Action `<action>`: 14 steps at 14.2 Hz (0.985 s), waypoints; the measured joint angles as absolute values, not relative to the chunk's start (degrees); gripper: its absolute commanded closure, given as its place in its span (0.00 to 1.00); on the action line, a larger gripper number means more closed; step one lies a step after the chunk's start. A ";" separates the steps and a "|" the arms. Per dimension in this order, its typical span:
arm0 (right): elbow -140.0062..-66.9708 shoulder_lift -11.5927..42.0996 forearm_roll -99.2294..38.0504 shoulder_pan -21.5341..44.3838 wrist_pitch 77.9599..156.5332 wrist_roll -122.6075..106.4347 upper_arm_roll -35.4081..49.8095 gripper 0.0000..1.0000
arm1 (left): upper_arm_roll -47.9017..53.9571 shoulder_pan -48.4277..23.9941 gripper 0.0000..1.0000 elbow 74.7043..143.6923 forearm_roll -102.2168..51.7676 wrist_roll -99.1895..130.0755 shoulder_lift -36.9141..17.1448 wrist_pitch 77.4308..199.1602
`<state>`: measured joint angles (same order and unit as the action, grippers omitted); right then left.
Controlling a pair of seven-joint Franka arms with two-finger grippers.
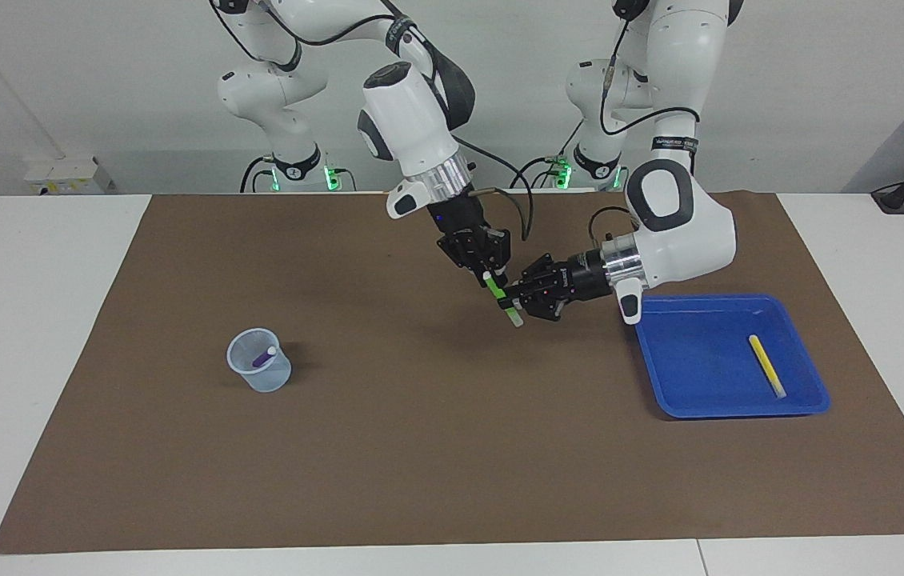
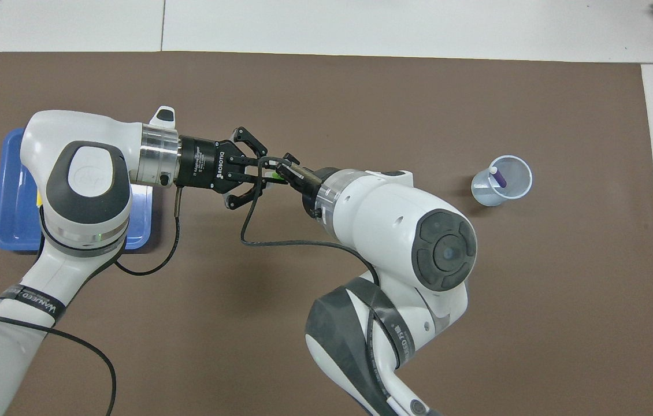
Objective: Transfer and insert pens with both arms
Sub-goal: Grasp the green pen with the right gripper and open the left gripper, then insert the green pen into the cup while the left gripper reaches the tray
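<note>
A cup (image 1: 259, 360) was set toward the right arm's end of the table (image 1: 44, 336), one pen (image 1: 263, 357) in it. A tray (image 1: 728, 356) lay toward the left arm's end, another pen (image 1: 766, 366) in it.
</note>
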<state>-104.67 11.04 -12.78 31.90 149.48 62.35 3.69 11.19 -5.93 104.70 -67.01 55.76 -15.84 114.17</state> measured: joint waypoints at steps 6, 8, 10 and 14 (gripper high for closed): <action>-104.62 11.11 -12.78 31.85 149.47 58.31 3.57 1.00 | 11.21 -5.94 0.47 104.79 -67.05 55.77 -15.82 114.42; -104.60 11.11 -12.75 31.84 149.55 58.13 3.54 1.00 | 11.20 -5.94 0.00 104.80 -67.05 55.78 -15.82 114.43; -104.47 11.12 -12.71 31.65 149.62 57.66 3.29 1.00 | 11.20 -6.15 0.00 104.85 -67.05 55.78 -15.60 115.05; -104.39 11.15 -12.68 31.17 149.62 53.19 3.06 1.00 | 11.18 -6.71 0.00 105.33 -66.35 55.83 -14.61 116.33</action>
